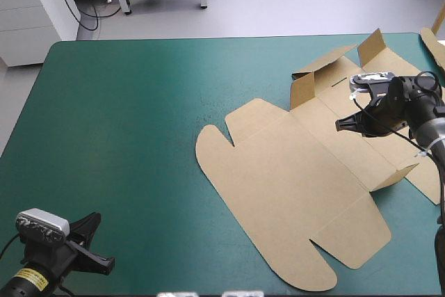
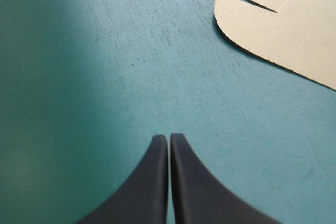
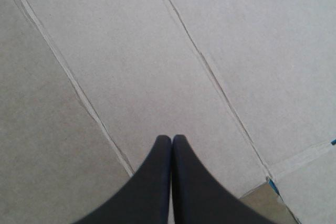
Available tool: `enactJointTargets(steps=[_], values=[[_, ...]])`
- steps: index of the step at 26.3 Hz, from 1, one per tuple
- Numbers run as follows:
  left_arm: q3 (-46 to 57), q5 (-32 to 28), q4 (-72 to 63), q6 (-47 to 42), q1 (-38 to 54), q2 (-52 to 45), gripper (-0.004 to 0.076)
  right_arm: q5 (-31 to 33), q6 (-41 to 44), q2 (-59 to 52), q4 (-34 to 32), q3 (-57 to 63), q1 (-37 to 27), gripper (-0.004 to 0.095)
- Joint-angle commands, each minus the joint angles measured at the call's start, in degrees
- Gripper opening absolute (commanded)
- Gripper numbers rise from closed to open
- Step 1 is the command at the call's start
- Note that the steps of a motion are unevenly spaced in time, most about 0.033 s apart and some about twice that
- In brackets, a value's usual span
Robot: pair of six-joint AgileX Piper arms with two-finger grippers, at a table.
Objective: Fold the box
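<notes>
Since the left fingers are pressed together over bare table, nothing is held there; the box lies ahead of them and off to one side, a thin brown sheet, likely light, stiff across panels yet bending at its creases. Farther off, the right fingers, also together, hover over a panel between two creases. Raised flaps beyond them look the easiest edge to pinch.
</notes>
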Motion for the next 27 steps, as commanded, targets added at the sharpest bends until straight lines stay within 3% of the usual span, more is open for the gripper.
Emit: enactJointTargets(steps=[1, 5, 17, 27], values=[[-1.82, -3.9, -0.71, -0.39, 0.02, 0.9, -0.0008, 2.3, 0.9, -1.9, -0.33, -3.88, -0.63, -0.0021], [-1.82, -3.9, -0.71, -0.39, 0.02, 0.9, -0.0008, 9.54, 1.49, -1.9, -3.68, -8.45, -0.63, -0.0021], [-1.82, -3.9, -0.71, -0.39, 0.02, 0.9, -0.0008, 9.37, 6.09, -20.85, -4.67, -9.79, -0.75, -0.0021], [-1.82, -3.9, -0.71, -0.39, 0.02, 0.9, -0.0008, 9.37, 12.04, -27.21, -5.12, -5.88, -0.75, -0.0022]])
